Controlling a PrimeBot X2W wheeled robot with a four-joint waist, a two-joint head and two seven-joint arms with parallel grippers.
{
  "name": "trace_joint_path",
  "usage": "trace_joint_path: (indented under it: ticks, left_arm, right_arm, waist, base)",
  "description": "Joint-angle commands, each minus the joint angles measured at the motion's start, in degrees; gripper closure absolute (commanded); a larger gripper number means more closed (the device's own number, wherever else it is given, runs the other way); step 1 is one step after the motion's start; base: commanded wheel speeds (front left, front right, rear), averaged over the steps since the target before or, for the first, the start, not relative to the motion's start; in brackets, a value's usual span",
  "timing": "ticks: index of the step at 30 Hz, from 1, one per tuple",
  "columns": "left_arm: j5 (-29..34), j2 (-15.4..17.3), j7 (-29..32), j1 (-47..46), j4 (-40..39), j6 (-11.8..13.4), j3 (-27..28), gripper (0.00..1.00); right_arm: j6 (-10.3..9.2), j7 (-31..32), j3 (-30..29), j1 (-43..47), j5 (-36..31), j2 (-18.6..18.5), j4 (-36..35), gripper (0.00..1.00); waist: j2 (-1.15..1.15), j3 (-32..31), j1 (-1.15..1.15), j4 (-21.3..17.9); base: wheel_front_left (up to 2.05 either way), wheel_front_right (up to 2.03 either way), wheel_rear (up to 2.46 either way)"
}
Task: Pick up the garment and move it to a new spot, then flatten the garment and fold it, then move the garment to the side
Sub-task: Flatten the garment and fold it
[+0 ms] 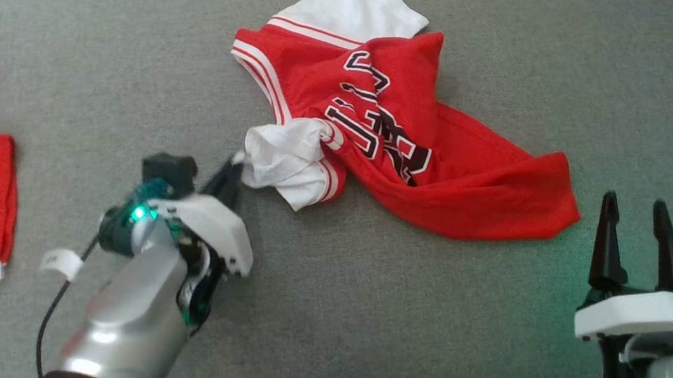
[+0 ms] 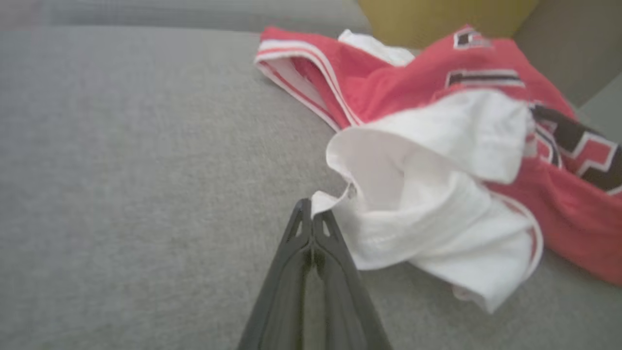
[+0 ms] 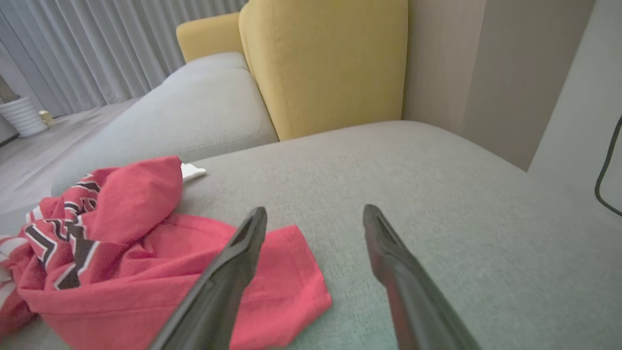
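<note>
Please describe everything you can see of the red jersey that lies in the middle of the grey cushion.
The jersey is thin red fabric, mesh-like, with white sleeves, red-and-white striped trim and black letters outlined in white. It lies crumpled and twisted on the grey cushion, not flat, with its letters partly folded away. One white sleeve lies at the far side; the near sleeve is bunched, and the left claw is shut on its edge.

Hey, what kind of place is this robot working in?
Most likely a home living room, or a mock-up of one. The red jersey lies on a wide grey upholstered sofa seat, a yellow back cushion stands behind it, and long pale curtains hang beyond.
</note>
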Motion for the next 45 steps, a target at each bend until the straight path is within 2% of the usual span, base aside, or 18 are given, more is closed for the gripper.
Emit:
trace_joint_path:
  ticks: [1, 6, 12, 18, 25, 41, 42, 44, 45]
  left_arm:
    - [0.53, 1.17, -0.75, -1.37, -6.09, 1.64, 4.19, 1.0]
    - [3.11, 1.41, -0.76, 2.9, -16.08, 3.64, 9.17, 1.0]
    - [6.12, 1.22, -0.77, 7.74, -25.74, 4.7, 14.23, 1.0]
    - [7.79, 0.96, -0.77, 10.84, -31.1, 4.99, 17.62, 1.0]
    - [8.02, 0.83, -0.77, 12.29, -31.48, 3.59, 16.82, 1.0]
    - [7.36, 0.81, -0.77, 11.13, -30.86, 3.39, 15.14, 1.0]
    - [7.41, 0.81, -0.77, 11.07, -30.8, 3.37, 15.2, 1.0]
    - [7.53, 0.81, -0.77, 10.97, -30.66, 3.35, 15.32, 1.0]
    - [7.59, 0.81, -0.77, 10.93, -30.59, 3.34, 15.39, 1.0]
  right_arm:
    - [-0.05, 1.11, -0.19, -1.44, 1.2, -0.19, 0.42, 0.0]
    - [-0.05, 2.38, -1.25, -1.41, 2.18, -0.19, 4.92, 0.0]
    - [-0.05, 2.56, -1.65, -2.27, 2.91, -0.19, 9.55, 0.0]
    - [-0.05, 2.25, -1.44, -3.42, 3.04, -0.19, 13.12, 0.0]
    - [-0.05, 1.23, -2.11, -6.96, 1.97, -0.19, 17.82, 0.0]
    - [-0.05, 0.07, -4.48, -12.86, -1.59, -0.19, 28.26, 0.0]
    - [-0.05, -0.1, -4.45, -13.11, -1.64, -0.19, 28.77, 0.52]
    - [-0.05, -0.64, -4.41, -13.6, -1.6, -0.19, 29.53, 1.0]
    - [-0.05, -1.04, -4.41, -13.78, -1.68, -0.19, 29.76, 1.0]
  waist:
    - [0.0, -0.56, 0.0, 0.71]
    - [0.0, -1.75, 0.0, 2.21]
    - [0.0, -2.77, 0.0, 3.82]
    - [0.0, -3.1, 0.0, 4.77]
    - [0.0, -2.61, 0.0, 5.39]
    - [0.0, -0.81, 0.0, 6.11]
    - [0.0, -0.76, 0.0, 6.09]
    - [0.0, -0.65, 0.0, 6.0]
    - [0.0, -0.64, 0.0, 5.94]
  base:
    - [0.0, 0.0, 0.0]
    - [0.0, 0.0, 0.0]
    - [0.0, 0.0, 0.0]
    - [0.0, 0.0, 0.0]
    - [0.0, 0.0, 0.0]
    - [0.0, 0.0, 0.0]
    - [0.0, 0.0, 0.0]
    - [0.0, 0.0, 0.0]
    - [0.0, 0.0, 0.0]
